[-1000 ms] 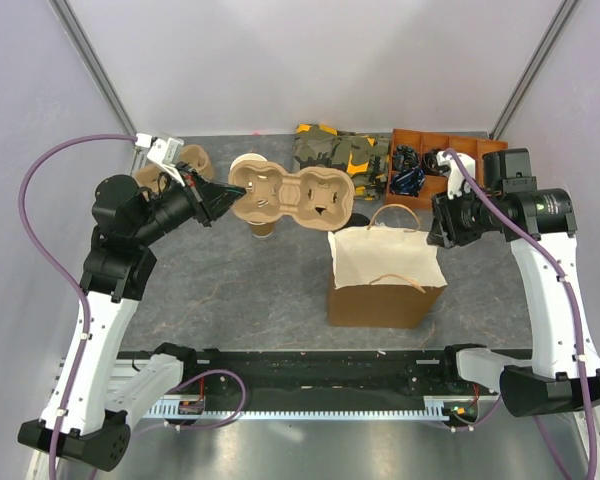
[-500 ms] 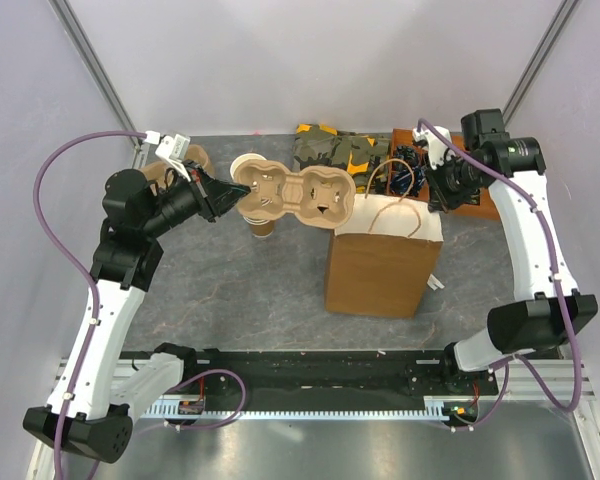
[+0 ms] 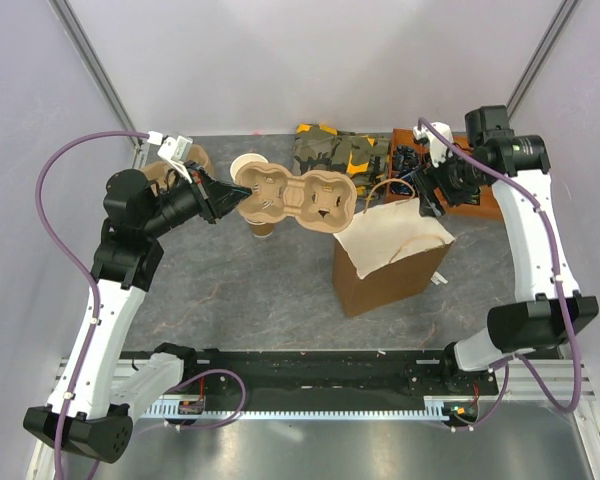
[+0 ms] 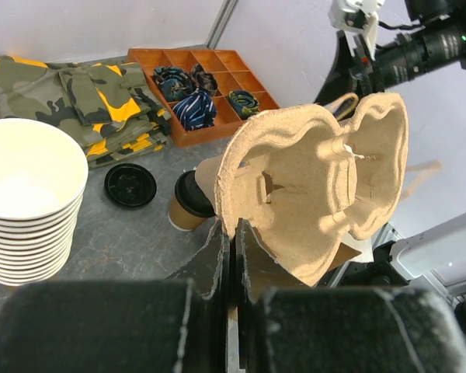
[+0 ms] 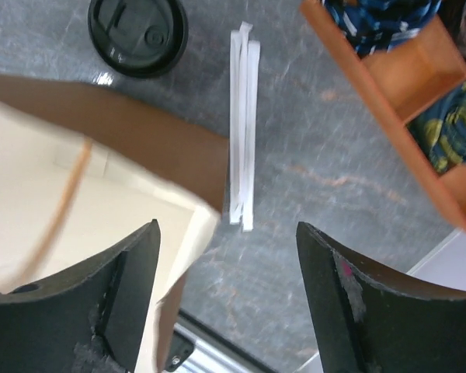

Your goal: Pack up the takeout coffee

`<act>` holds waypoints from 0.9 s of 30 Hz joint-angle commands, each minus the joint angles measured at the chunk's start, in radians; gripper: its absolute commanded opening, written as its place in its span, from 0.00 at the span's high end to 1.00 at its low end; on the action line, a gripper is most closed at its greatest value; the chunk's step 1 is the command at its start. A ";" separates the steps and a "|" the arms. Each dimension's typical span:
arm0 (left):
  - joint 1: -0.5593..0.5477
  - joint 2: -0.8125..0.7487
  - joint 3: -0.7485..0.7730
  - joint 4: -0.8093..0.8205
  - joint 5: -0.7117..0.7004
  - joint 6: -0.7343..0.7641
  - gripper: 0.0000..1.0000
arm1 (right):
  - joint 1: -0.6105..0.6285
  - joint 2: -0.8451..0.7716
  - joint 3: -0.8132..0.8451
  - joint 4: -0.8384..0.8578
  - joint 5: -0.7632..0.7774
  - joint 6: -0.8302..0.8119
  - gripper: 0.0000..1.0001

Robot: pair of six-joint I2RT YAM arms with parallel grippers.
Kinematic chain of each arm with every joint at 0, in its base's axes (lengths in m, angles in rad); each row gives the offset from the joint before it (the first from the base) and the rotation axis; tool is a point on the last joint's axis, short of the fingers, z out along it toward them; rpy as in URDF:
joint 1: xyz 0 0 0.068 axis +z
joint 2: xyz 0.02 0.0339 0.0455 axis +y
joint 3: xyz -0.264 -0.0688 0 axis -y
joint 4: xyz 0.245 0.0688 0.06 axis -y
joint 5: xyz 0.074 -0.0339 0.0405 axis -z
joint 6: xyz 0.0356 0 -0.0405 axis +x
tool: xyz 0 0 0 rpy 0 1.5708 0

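The takeout coffee [image 4: 188,203], a small brown cup with a black lid, stands on the table; in the top view the takeout coffee [image 3: 263,229] is hidden under the moulded cardboard cup carrier [image 3: 295,198]. My left gripper [image 3: 223,197] is shut on the carrier's left edge and holds it in the air; the wrist view shows the left gripper [image 4: 234,225] pinching the carrier [image 4: 318,194]. The brown paper bag [image 3: 390,280] stands upright, mouth up. My right gripper [image 3: 427,200] hangs open above its back right corner. Between the right gripper [image 5: 227,233] jaws are only the table, the white straws and the bag [image 5: 124,132] rim.
A stack of lidless cups [image 4: 27,202] and a loose black lid [image 4: 130,184] sit left of the coffee. Camouflage cloth [image 3: 340,152] and an orange compartment tray [image 3: 420,136] line the back. Wrapped white straws [image 5: 242,124] and a black lid [image 5: 137,31] lie beside the bag.
My right gripper moved level and is opening; the bag stands upright. The left arm has barely moved with the carrier.
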 commanded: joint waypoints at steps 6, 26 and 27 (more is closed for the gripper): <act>0.005 -0.009 0.005 0.039 0.026 0.024 0.98 | -0.017 -0.221 -0.206 -0.118 -0.015 0.057 0.23; -0.018 -0.020 0.252 -0.225 0.225 0.883 0.98 | -0.010 -0.121 -0.008 -0.120 -0.060 -0.312 1.00; -0.024 -0.021 0.261 -0.240 0.228 0.921 0.98 | -0.001 -0.129 -0.008 -0.120 -0.060 -0.323 1.00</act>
